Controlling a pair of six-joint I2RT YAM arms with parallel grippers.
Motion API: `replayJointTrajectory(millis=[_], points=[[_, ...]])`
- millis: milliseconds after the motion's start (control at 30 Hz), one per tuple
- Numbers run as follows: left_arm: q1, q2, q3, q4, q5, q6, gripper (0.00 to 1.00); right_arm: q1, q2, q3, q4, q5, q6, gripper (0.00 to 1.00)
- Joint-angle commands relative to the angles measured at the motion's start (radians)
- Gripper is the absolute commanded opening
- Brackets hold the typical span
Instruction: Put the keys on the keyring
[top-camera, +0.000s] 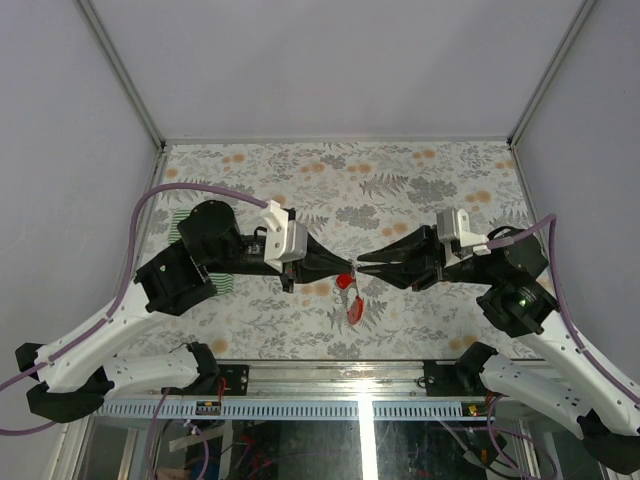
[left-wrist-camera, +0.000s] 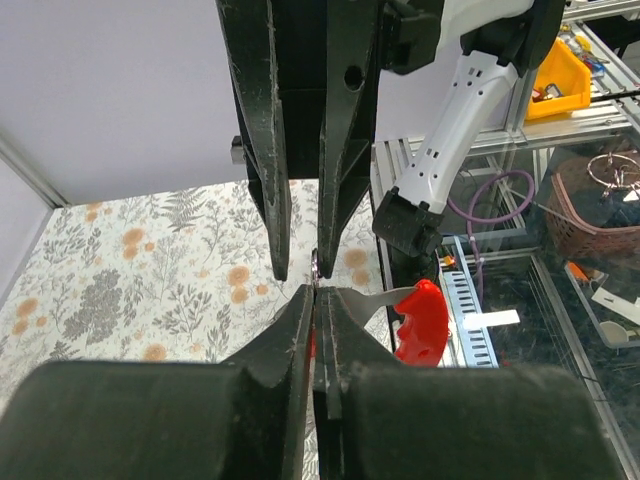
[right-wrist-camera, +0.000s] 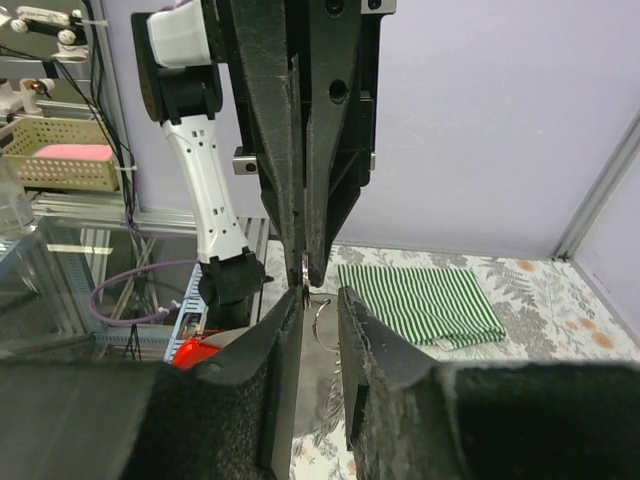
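Left fingers (left-wrist-camera: 290, 330) pressed shut, pinching the keyring (right-wrist-camera: 320, 315); red tag (top-camera: 354, 308) dangles below. Right fingers (right-wrist-camera: 370, 340) slightly spread, gripping nothing. I'd hold left rigid and align right slowly.

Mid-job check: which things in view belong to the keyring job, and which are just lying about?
Job: keyring, red-tagged key, left fingers shut on the keyring, right fingers open beside it.
Lying about: striped cloth.

The top camera looked steeply down from behind the left arm (top-camera: 170, 280) and right arm (top-camera: 515, 295), covering the whole table (top-camera: 420, 180). Each wrist camera sat close behind its own fingers (left-wrist-camera: 285, 340), facing the opposite arm; all three shared where the fingers met.
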Motion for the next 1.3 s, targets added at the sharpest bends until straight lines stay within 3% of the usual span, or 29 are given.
replayJointTrajectory(millis=[0, 200, 767, 1267], points=[[-0.003, 0.0, 0.025, -0.025, -0.033, 0.024, 0.0, 0.005, -0.007, 0.066, -0.095, 0.054, -0.062, 0.27], [-0.002, -0.016, -0.021, 0.016, -0.015, 0.023, 0.0, 0.005, -0.027, 0.07, -0.2, 0.14, -0.1, 0.31], [-0.002, -0.042, -0.059, 0.074, 0.091, 0.068, 0.0, 0.006, -0.096, -0.021, -0.18, 0.102, -0.237, 0.37], [-0.003, -0.029, -0.065, 0.101, 0.113, 0.064, 0.0, 0.006, -0.064, -0.109, 0.012, 0.007, -0.204, 0.43]])
